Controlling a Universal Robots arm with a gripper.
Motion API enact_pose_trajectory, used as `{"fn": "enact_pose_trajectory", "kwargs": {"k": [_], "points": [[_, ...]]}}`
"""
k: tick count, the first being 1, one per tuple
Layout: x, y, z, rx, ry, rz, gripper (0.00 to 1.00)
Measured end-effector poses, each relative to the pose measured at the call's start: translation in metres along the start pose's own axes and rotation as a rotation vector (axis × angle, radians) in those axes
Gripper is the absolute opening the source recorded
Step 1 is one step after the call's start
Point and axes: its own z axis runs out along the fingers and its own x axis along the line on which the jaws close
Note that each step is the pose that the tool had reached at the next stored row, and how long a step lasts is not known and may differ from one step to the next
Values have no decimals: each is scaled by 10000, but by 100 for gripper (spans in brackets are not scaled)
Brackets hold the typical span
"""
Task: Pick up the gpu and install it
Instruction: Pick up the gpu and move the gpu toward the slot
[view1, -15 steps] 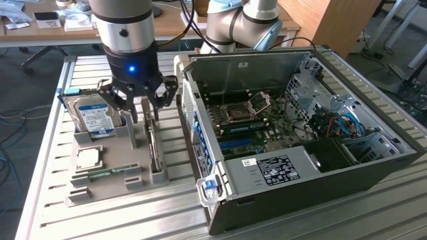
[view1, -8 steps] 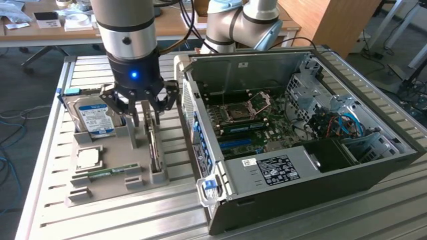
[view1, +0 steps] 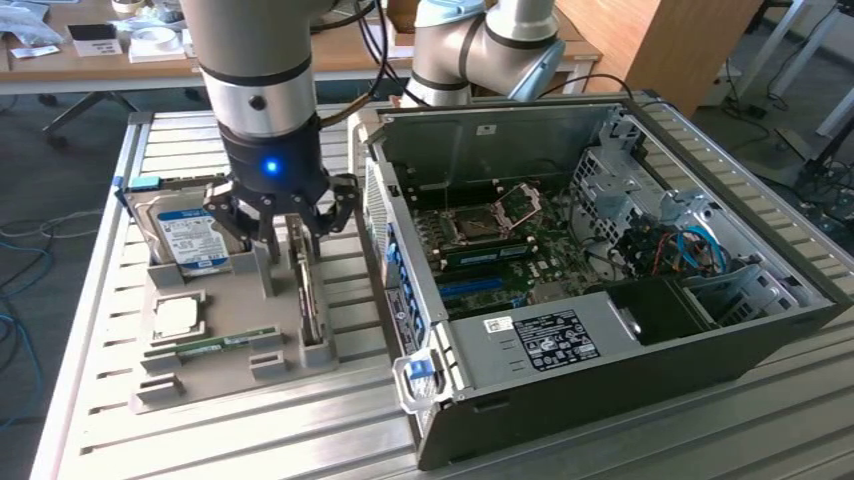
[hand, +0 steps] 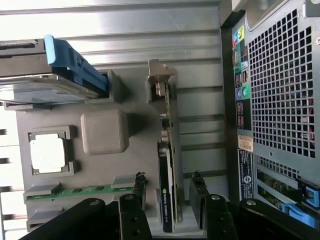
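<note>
The gpu stands edge-on in a slot of the grey holder tray, left of the open computer case in the exterior view. In the wrist view the gpu is a thin dark card with a pale metal bracket at its far end. My gripper hangs low over the card's rear part. It is open, with one black finger on each side of the card and a gap on both sides. Nothing is held.
The open computer case lies on the exterior view's right, its motherboard and blue slots exposed. On the tray sit a hard drive with a blue label, a processor and a green memory stick. A second arm stands behind the case.
</note>
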Motion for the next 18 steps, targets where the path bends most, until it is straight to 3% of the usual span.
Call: {"fn": "enact_pose_trajectory", "kwargs": {"k": [18], "points": [[-47, -35, 257, 10, 95, 5, 49]]}}
